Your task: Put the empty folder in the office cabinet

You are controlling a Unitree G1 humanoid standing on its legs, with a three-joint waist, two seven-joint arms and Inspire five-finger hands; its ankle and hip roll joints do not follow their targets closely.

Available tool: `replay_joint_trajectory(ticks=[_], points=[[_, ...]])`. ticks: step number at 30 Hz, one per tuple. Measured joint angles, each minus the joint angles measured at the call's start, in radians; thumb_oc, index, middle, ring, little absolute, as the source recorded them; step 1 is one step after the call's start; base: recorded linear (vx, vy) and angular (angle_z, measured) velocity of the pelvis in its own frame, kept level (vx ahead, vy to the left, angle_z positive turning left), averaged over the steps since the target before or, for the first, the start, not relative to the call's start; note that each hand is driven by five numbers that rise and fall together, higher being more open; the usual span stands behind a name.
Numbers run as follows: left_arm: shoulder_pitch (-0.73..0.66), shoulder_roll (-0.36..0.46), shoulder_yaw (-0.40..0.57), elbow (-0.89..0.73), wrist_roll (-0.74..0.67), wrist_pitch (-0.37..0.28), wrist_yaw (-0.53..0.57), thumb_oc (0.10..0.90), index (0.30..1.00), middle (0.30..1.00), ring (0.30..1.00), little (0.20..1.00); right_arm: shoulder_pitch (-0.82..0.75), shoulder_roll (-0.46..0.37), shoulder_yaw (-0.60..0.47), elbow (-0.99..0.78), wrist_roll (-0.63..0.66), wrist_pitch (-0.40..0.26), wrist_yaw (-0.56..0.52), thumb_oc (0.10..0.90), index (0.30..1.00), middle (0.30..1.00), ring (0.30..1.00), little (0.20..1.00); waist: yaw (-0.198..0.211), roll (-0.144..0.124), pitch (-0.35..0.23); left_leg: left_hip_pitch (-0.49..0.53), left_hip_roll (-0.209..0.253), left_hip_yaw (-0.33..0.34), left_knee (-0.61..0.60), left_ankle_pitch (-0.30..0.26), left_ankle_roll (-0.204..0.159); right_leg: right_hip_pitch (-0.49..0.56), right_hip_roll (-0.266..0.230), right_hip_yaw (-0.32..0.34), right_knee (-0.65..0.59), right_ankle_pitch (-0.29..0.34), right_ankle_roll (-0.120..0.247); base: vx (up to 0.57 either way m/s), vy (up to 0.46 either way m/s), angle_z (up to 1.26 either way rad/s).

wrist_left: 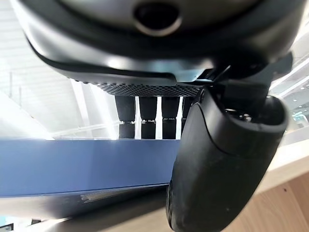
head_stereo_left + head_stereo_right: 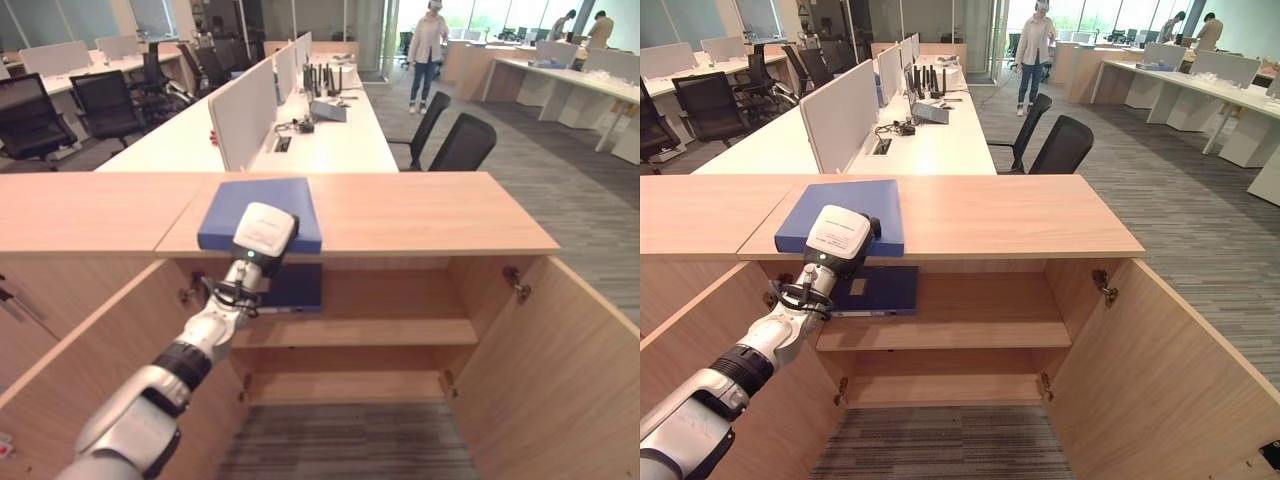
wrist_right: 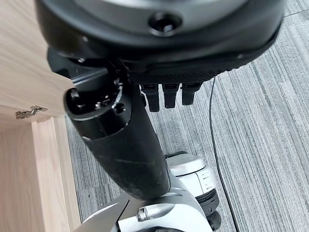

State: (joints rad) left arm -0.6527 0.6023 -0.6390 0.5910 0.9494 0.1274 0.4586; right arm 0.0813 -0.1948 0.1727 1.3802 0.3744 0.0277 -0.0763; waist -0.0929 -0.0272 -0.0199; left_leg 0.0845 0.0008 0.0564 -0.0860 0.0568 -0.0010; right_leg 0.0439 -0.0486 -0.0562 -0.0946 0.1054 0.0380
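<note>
- The cabinet (image 2: 400,215) stands in the middle of the head views with both doors swung wide. The left door (image 2: 90,350) runs to the lower left of the frame, and the right door (image 2: 560,350) to the lower right.
- Between the doors the carpet (image 2: 340,440) lies free at the bottom centre. Inside, the upper shelf (image 2: 400,330) has bare board to the right of centre.
- A blue folder (image 2: 262,205) lies flat on the cabinet top, left of centre, with its near edge at the top's front lip or slightly over it.
- A second blue folder (image 2: 880,290) lies on the upper shelf at its left end, right under the first.
- The left hand (image 2: 262,238) reaches up from the lower left to the front edge of the top folder.
- In the left wrist view the fingers (image 1: 145,116) run straight over the blue cover and the thumb (image 1: 217,164) sits below its edge. They look to pinch the folder, though actual contact is hard to make out.
- The right hand (image 3: 145,72) hangs over the carpet beside a door's wooden edge. Its fingers are loosely extended and it holds nothing.
- Beyond the cabinet, a white desk (image 2: 330,140) with office chairs (image 2: 460,140) fills the upper centre, and a person (image 2: 427,50) stands at the top right.
</note>
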Motion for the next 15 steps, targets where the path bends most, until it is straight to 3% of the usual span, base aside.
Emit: replay_joint_trajectory(ticks=[4,8,9,10,11,12,14,15], points=[[0.000,0.000,-0.003,0.003,0.000,0.001,0.010,0.400,0.300,0.300,0.300,0.300,0.000,0.000,0.000,0.000,0.000,0.000,-0.001,0.800,0.900,0.900,0.900,0.900,0.000,0.001,-0.001,0.000,0.000,0.001,0.000,0.000,0.000,0.000,0.000,0.001,0.000,0.000,0.000,0.00,0.000,0.00],[0.063,0.003,0.074,-0.116,-0.036,0.002,-0.010,0.400,0.300,0.300,0.300,0.300,0.003,0.000,-0.003,-0.004,0.000,-0.001,-0.009,0.800,0.900,0.900,0.900,0.900,0.004,0.001,-0.001,-0.002,0.001,0.001,0.000,0.000,0.000,0.002,0.000,0.000,0.000,0.002,0.003,-0.01,-0.001,0.00],[0.156,0.003,0.156,-0.269,-0.053,-0.005,-0.016,0.400,0.300,0.300,0.300,0.300,0.012,0.001,-0.008,-0.008,0.000,-0.002,-0.012,0.800,0.900,0.900,0.900,0.900,0.010,0.002,-0.001,-0.004,0.001,0.001,0.000,0.002,-0.005,0.000,0.000,0.000,0.000,0.003,0.005,0.00,0.000,0.00],[0.370,-0.001,0.259,-0.549,-0.129,-0.027,-0.034,0.400,0.300,0.300,0.300,0.300,0.041,0.006,-0.030,-0.050,0.000,-0.003,-0.019,0.800,0.900,0.900,0.900,0.900,0.041,-0.004,0.004,-0.006,-0.001,-0.003,0.000,0.001,-0.005,0.001,0.000,-0.004,0.000,0.002,0.006,-0.01,-0.003,0.08],[0.450,0.001,0.285,-0.644,-0.156,-0.048,-0.054,0.400,0.300,0.300,0.300,0.300,0.052,0.009,-0.034,-0.053,0.001,0.000,-0.019,0.800,0.900,0.900,0.900,0.900,0.053,-0.008,0.007,-0.004,0.000,-0.007,-0.002,0.001,-0.006,0.005,-0.001,-0.010,0.000,0.000,0.007,0.00,0.000,0.00],[0.739,-0.010,0.431,-0.928,-0.263,-0.121,-0.082,0.400,0.300,0.300,0.300,0.300,0.076,0.014,-0.069,-0.099,0.001,-0.014,-0.019,0.800,0.900,0.900,0.900,0.900,0.041,-0.012,0.015,0.000,0.001,-0.001,-0.001,-0.008,-0.007,0.006,0.001,-0.002,0.000,-0.004,0.007,0.00,0.000,0.00],[0.789,-0.001,0.412,-0.962,-0.322,-0.223,-0.085,0.400,0.300,0.300,0.300,0.300,0.104,0.016,-0.070,-0.080,0.003,-0.020,-0.019,0.800,0.900,0.900,0.900,0.900,0.084,-0.014,0.016,0.006,-0.003,-0.013,-0.001,-0.007,-0.007,0.013,-0.002,-0.011,0.000,-0.013,0.011,-0.02,-0.007,0.24],[0.774,0.012,0.385,-0.929,-0.361,-0.278,-0.097,0.400,0.300,0.300,0.300,0.300,0.097,0.014,-0.071,-0.035,0.005,-0.011,-0.020,0.800,0.900,0.900,0.900,0.900,0.129,-0.017,0.025,0.003,-0.006,-0.019,-0.001,-0.010,-0.002,0.013,-0.007,-0.018,0.000,-0.018,0.006,-0.02,-0.009,0.33]])
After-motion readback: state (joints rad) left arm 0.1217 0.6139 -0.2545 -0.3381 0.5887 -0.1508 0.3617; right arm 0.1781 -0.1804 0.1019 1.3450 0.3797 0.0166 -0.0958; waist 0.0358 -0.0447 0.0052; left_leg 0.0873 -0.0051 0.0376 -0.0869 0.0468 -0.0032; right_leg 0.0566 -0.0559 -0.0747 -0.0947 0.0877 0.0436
